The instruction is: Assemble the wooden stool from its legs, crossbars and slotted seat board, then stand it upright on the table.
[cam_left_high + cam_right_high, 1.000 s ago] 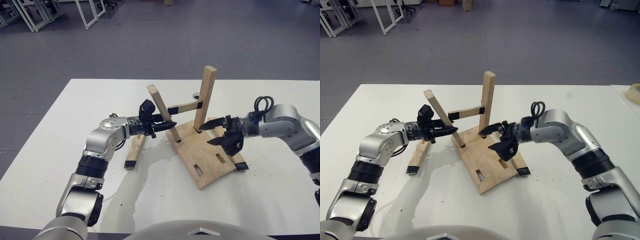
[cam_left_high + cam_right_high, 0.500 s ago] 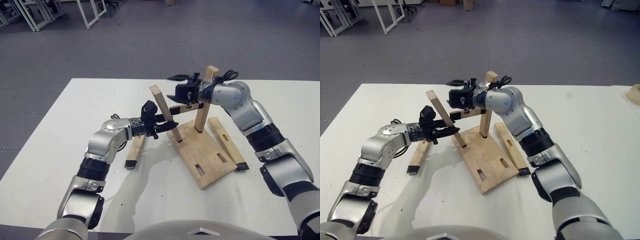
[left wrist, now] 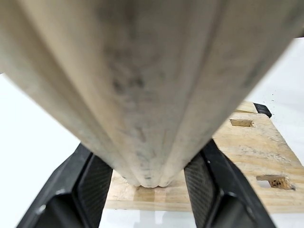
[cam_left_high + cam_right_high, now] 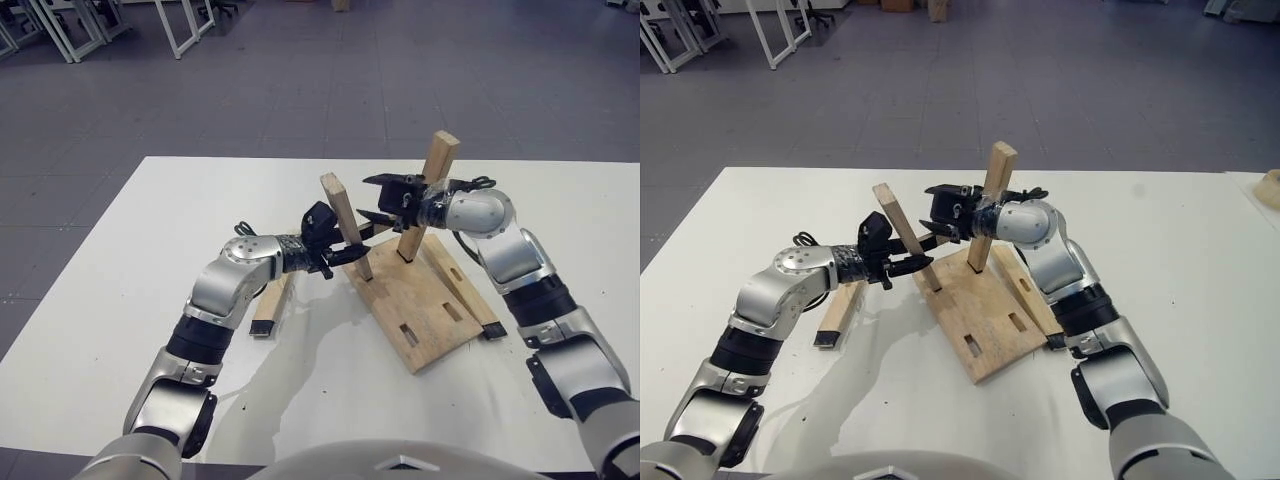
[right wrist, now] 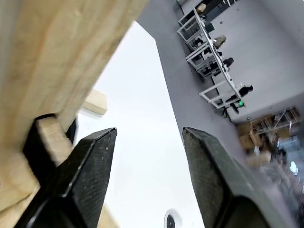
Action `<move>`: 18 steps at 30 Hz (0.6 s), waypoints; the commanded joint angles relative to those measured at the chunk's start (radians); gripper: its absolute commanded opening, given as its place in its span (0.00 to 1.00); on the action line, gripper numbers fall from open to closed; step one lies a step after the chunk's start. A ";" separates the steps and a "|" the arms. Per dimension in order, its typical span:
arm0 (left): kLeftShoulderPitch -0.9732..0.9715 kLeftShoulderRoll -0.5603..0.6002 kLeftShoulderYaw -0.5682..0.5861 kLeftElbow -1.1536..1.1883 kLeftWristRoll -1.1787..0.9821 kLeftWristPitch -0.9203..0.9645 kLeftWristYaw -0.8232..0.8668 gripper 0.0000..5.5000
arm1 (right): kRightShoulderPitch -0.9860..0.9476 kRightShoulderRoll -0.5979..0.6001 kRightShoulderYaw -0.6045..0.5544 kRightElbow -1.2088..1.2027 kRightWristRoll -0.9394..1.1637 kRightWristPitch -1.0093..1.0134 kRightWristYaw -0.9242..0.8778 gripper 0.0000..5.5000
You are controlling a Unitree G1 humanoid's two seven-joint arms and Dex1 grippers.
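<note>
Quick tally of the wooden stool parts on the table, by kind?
Seat board: 1
Legs standing in the board: 2
Crossbar: 1
Loose sticks lying flat: 2
Total: 6

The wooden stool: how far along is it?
Done: a leaning leg and an upright leg of pale wood stand in the slotted seat board, a crossbar joining them. In hand: left gripper clamps the leaning leg; right gripper open near the crossbar. Left: two loose wooden pieces, two empty slots, turning it upright.
</note>
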 commanded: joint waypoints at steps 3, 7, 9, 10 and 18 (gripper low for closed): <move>0.089 0.019 -0.053 0.144 0.076 0.056 0.043 0.37 | -0.098 0.014 -0.161 -0.162 0.054 0.107 -0.123 0.46; 0.065 0.019 -0.040 0.217 0.031 0.126 0.009 0.37 | -0.065 0.020 -0.161 -0.234 0.073 0.135 -0.128 0.46; 0.040 0.007 -0.029 0.260 0.013 0.142 0.001 0.37 | -0.043 0.029 -0.152 -0.254 0.081 0.142 -0.132 0.46; 0.025 0.002 -0.029 0.282 0.013 0.138 -0.003 0.37 | -0.033 0.037 -0.157 -0.264 0.087 0.144 -0.144 0.46; -0.030 0.002 -0.006 0.235 -0.008 0.092 -0.011 0.45 | 0.004 0.030 -0.204 -0.290 0.113 0.155 -0.195 0.46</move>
